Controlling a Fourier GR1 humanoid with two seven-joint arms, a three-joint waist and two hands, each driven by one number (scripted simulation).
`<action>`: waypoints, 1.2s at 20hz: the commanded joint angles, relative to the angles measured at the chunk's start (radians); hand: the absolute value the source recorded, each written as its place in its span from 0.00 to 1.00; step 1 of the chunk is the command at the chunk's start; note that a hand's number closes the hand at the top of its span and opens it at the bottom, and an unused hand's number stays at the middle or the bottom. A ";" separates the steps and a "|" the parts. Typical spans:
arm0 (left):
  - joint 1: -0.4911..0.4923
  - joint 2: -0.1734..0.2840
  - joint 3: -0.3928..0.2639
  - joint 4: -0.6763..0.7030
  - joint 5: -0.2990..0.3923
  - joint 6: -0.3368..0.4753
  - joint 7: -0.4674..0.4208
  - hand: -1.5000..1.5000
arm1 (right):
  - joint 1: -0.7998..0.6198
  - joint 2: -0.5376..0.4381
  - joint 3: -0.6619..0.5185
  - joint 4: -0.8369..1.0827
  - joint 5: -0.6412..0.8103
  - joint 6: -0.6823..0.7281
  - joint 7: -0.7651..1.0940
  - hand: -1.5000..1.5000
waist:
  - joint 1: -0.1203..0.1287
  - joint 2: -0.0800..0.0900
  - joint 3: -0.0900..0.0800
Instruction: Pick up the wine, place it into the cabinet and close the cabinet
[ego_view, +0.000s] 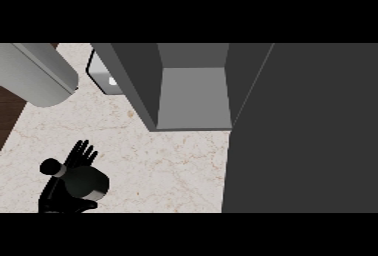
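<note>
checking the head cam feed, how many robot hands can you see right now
1. A black hand shows at the lower left of the counter, fingers straight, beside a dark rounded object. By position it is the left hand. The right hand is not in view.

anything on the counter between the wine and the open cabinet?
Nothing: in the head view only bare marble counter lies between the wine and the cabinet.
</note>
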 joint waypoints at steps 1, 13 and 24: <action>-0.038 -0.013 -0.004 0.041 0.019 -0.003 0.020 0.00 | 0.075 -0.016 0.020 -0.254 -0.016 -0.016 0.101 0.00 | -0.003 -0.001 0.000; 0.008 -0.026 -0.068 0.011 -0.045 0.013 -0.115 1.00 | 0.073 -0.036 -0.029 -0.246 -0.062 0.013 0.085 0.00 | 0.003 -0.001 0.000; 0.049 -0.144 -0.001 -0.096 -0.012 0.254 -0.280 1.00 | 0.082 -0.026 -0.026 -0.187 -0.065 0.028 0.029 0.00 | 0.000 -0.003 0.001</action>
